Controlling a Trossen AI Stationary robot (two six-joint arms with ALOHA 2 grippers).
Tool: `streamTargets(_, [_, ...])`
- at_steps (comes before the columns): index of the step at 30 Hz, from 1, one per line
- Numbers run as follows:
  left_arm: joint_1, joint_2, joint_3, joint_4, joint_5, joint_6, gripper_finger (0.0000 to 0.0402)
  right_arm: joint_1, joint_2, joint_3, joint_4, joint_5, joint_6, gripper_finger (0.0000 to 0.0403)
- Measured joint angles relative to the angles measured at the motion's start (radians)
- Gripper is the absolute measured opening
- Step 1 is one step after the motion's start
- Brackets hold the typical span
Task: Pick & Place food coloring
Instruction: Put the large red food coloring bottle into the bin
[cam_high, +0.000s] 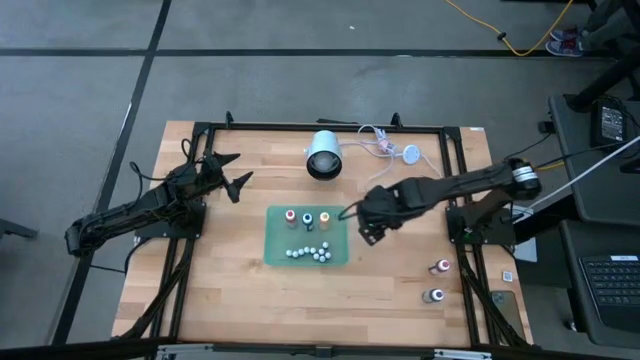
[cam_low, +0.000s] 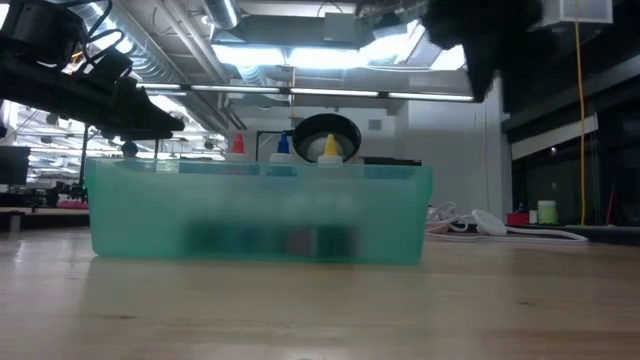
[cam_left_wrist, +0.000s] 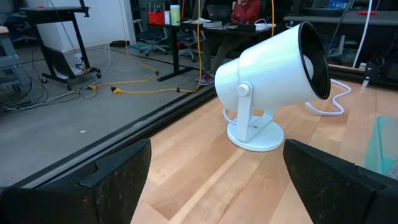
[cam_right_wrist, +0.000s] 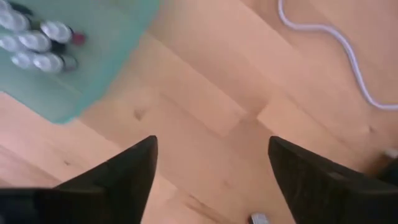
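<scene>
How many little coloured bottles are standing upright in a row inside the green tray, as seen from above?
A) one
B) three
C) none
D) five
B: the high view shows three upright bottles, red, blue and orange, side by side in the green tray; two more bottles stand outside it near the table's right edge.

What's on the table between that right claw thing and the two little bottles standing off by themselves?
Nothing: in the high view only bare wood lies between the right gripper and the two loose bottles near the table's right edge.
</scene>
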Motion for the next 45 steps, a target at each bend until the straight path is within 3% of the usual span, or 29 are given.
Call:
streamTargets(5, [0.0, 0.0, 0.0, 0.0, 0.0, 0.0, 0.0361, 0.074, -0.087, -0.094, -0.021, -0.009, 0.112, 0.0328])
streamTargets(15, [0.0, 0.0, 0.0, 0.0, 0.0, 0.0, 0.0361, 0.246, -0.223, -0.286, -0.043, -0.094, 0.368, 0.0325])
streamTargets(21, [0.0, 0.0, 0.0, 0.0, 0.0, 0.0, 0.0361, 0.336, -0.283, -0.368, -0.043, -0.12, 0.43, 0.0325])
streamTargets(33, [0.0, 0.0, 0.0, 0.0, 0.0, 0.0, 0.0361, 0.467, -0.336, -0.504, 0.011, -0.279, 0.531, 0.0325])
streamTargets(45, [0.0, 0.0, 0.0, 0.0, 0.0, 0.0, 0.0361, 0.502, -0.341, -0.581, 0.119, -0.311, 0.528, 0.0324])
